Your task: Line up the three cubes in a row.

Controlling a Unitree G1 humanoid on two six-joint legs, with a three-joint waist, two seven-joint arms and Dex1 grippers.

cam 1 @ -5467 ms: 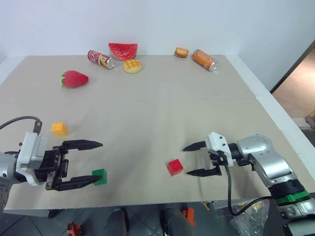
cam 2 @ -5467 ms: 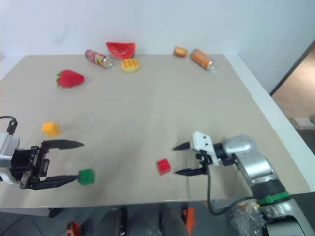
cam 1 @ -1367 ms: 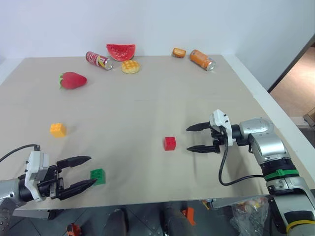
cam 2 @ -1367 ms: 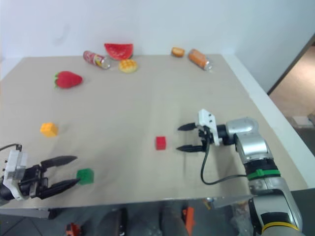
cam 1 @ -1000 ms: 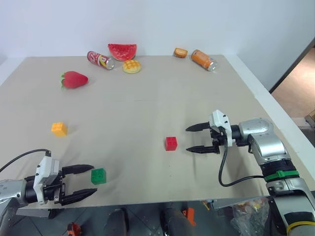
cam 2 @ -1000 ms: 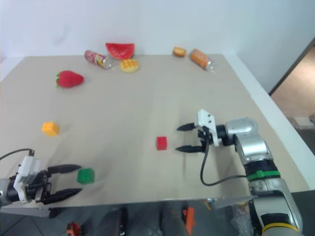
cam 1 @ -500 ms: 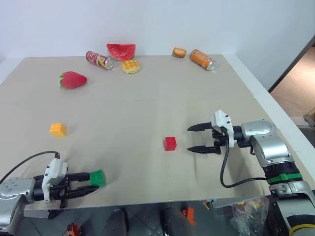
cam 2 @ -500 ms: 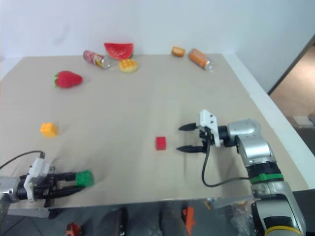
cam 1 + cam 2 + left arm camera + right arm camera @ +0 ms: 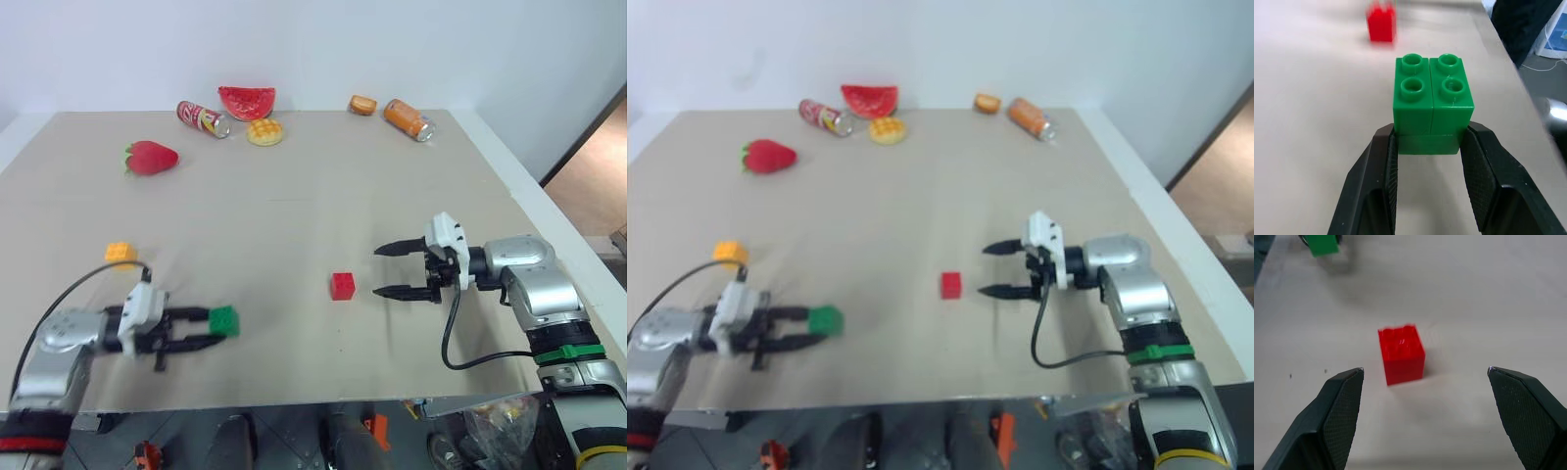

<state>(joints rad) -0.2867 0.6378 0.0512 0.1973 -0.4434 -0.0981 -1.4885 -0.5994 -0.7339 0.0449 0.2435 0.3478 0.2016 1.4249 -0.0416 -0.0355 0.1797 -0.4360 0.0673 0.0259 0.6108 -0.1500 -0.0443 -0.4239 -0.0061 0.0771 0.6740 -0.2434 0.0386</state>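
Carrying is the step in hand: left tool (image 9: 217, 328), at the lower left of the head view, has its two black fingers closed on the base of the small green studded plastic cube (image 9: 224, 319), which sits clamped between the ribbed pads (image 9: 1476, 178) in the left wrist view with its studs up. Whether the cube is clear of the beige worktop (image 9: 294, 206) or just skimming it cannot be told. Small red studded plastic cube (image 9: 343, 285) rests on the worktop a little right of centre in the head view, well apart from the green one. Right tool (image 9: 384, 269) points at it from the right with its fingers spread wide and nothing between them; in the right wrist view the red cube lies ahead of the open fingers, touching neither. Small orange-yellow studded plastic cube (image 9: 121, 254) sits at the left of the frame, above the left arm, apart from the other two.

Judging from this layout, no two cubes are yet side by side, so the row is barely begun. The next move seems to call for bringing the green cube across toward the red one, setting it down just beside it with faces square, and releasing without nudging the neighbour; the orange-yellow cube would remain to be fetched
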